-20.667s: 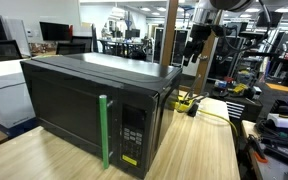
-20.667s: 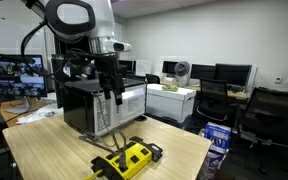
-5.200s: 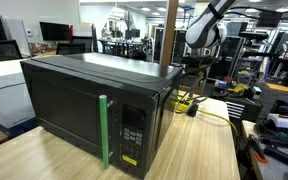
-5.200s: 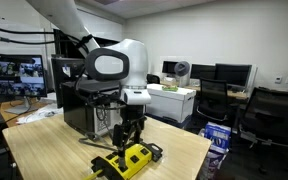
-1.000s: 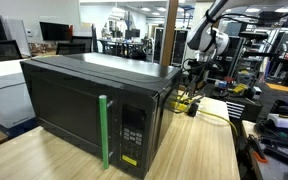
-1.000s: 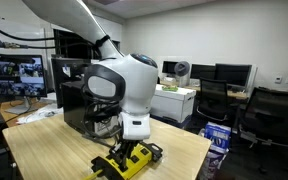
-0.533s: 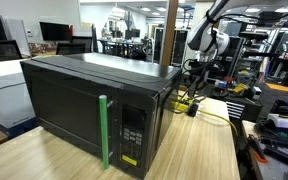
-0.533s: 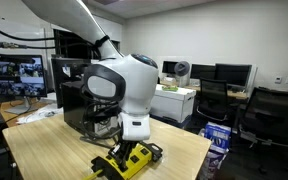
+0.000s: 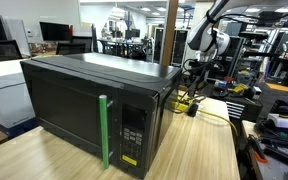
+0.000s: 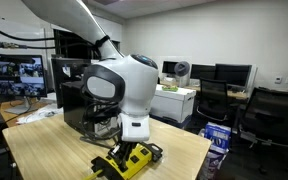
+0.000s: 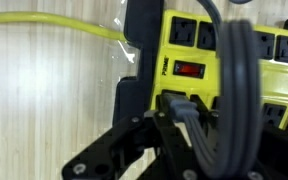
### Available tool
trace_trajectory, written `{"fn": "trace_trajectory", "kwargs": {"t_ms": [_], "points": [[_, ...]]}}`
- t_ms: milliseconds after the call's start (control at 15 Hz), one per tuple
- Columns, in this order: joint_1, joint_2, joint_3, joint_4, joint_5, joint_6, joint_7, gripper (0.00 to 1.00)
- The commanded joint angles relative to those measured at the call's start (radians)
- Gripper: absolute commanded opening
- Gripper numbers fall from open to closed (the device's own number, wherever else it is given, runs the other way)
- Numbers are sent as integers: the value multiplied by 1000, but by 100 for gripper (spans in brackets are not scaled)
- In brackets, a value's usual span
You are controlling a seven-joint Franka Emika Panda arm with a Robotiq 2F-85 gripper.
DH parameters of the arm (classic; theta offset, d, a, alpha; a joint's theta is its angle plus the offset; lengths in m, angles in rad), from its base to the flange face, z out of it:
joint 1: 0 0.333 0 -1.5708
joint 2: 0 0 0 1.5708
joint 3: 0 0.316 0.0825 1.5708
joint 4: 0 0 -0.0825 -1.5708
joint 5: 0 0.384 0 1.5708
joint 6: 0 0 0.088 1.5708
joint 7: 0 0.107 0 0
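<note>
Lowered since the start, the tool [image 11: 181, 118] clamps the grey plug [image 11: 176, 100] in a yellow plastic power strip [image 11: 239, 58] on the light wooden counter [image 11: 44, 110]; black office monitors [image 10: 234, 72] stand far behind.

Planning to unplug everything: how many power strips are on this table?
1. The yellow power strip lies on the wooden table beside the microwave, under the gripper, which is shut on a grey plug in it. Another could be hidden behind the microwave.

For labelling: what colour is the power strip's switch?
Red switch on the yellow power strip; clearest in the wrist view.
</note>
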Motion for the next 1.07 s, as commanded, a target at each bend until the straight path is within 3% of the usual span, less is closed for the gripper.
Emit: {"fn": "trace_trajectory", "kwargs": {"t_ms": [0, 1000], "points": [[-21, 37, 12, -2, 61, 34, -20, 7], [-67, 130, 36, 72, 139, -22, -105, 7]]}}
